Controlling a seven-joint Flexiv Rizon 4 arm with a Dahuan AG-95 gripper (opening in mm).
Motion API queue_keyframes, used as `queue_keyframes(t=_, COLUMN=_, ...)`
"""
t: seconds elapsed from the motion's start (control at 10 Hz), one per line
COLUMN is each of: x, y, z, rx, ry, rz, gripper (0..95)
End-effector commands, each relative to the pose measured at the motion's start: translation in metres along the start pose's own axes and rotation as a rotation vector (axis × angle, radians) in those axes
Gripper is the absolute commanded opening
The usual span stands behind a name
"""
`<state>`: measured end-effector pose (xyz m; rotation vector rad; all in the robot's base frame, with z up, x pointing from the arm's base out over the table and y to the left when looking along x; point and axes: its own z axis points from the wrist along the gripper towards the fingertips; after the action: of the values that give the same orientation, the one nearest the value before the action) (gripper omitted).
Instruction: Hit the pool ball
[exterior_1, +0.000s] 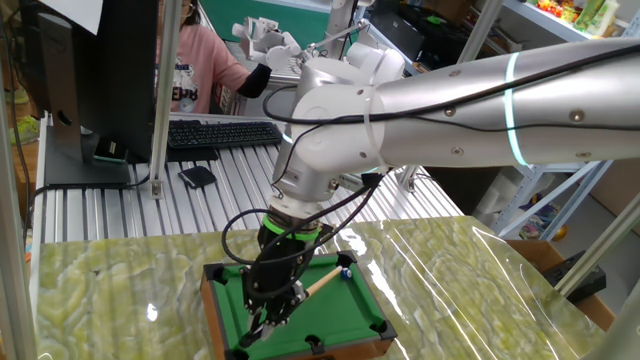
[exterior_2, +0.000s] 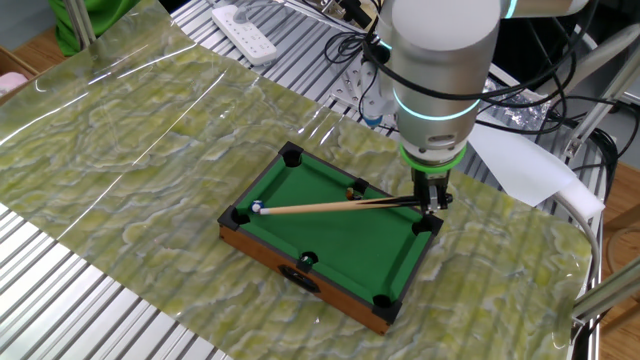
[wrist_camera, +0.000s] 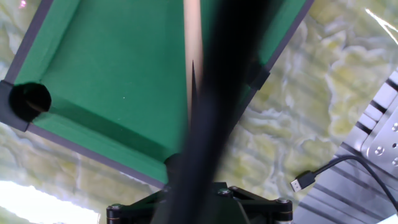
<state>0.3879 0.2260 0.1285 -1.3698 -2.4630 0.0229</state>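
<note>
The miniature green pool table (exterior_2: 330, 235) lies on the marbled mat. My gripper (exterior_2: 432, 196) stands over its right end, shut on the black end of the thin tan cue stick (exterior_2: 340, 206). The stick lies almost level across the felt, pointing left. Its tip is at the tiny pale bluish-white pool ball (exterior_2: 257, 208), which sits by the left corner pocket (exterior_2: 240, 215); I cannot tell if they touch. In one fixed view the gripper (exterior_1: 268, 318) is low over the table's near end and the ball (exterior_1: 344, 270) is at the far corner. In the hand view the stick (wrist_camera: 193, 43) runs up the felt; the ball is out of view.
A small brownish object (exterior_2: 350, 191) sits by the table's far rail. Black pockets mark the corners and sides (wrist_camera: 28, 101). A keyboard (exterior_1: 222, 133) and a person (exterior_1: 200, 60) are behind the mat. A USB cable (wrist_camera: 311, 177) and white paper (exterior_2: 525, 165) lie beside it.
</note>
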Motion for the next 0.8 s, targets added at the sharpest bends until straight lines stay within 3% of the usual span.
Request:
queue_keyframes(t=0.1, x=-0.002, y=0.001, z=0.0, rx=0.004, ry=0.002, rz=-0.003, gripper=0.0)
queue_keyframes(t=0.4, x=0.002, y=-0.001, z=-0.001, rx=0.001, ry=0.016, rz=0.013, gripper=0.0)
queue_keyframes(t=0.8, x=0.018, y=-0.009, z=-0.002, rx=-0.012, ry=0.035, rz=0.052, gripper=0.0)
